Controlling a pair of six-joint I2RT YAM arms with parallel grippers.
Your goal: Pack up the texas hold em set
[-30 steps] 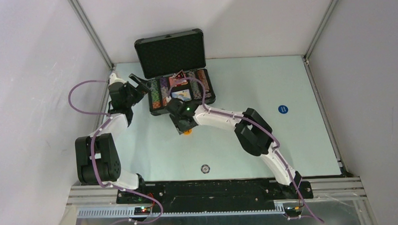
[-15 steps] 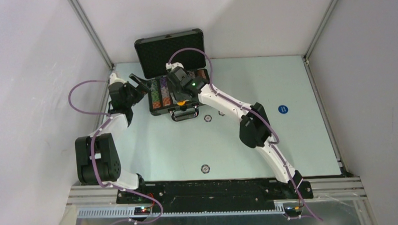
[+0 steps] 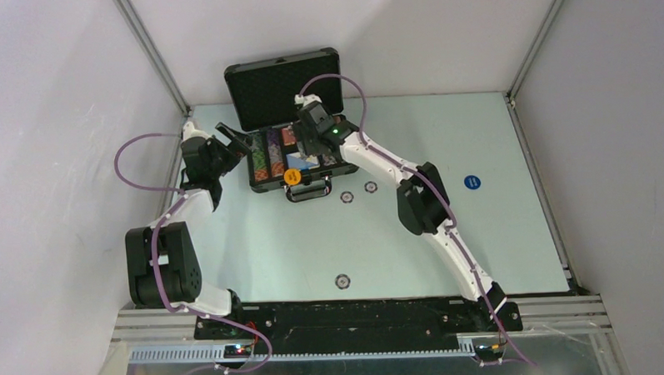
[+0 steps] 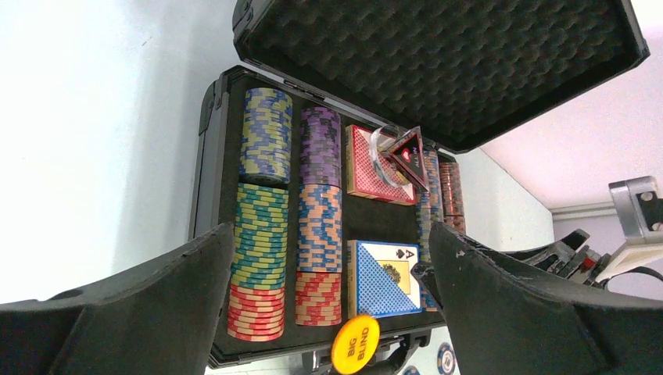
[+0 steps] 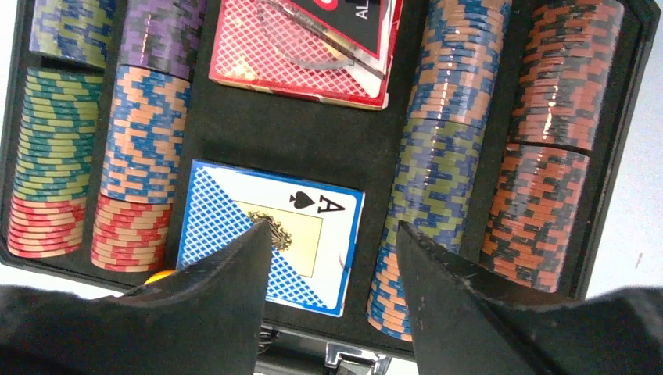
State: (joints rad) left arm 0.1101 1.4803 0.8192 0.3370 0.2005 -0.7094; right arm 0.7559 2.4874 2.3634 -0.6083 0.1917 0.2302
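- Open at the back of the counter (image 3: 497,232), a little left of centre: black hard briefcase (image 3: 285,91), foam-lined lid up, chip rows slotted in.
- Poised over the tray's middle: right hand (image 5: 335,234), partly open, gripping nothing, blue-backed ace deck (image 5: 227,203) below.
- Parked just beside the case's left end: left hand (image 4: 332,238), spread wide, empty.
- Perched at the front rim by the handle: orange round "BIG BLIND" button (image 3: 292,177).
- Loose just in front of the case, nearward from the right hand: two small pale round buttons (image 3: 346,196), (image 3: 370,187); a third button (image 3: 342,280) well nearer the bases.
- Nearer by far: right arm, so probably its pick.
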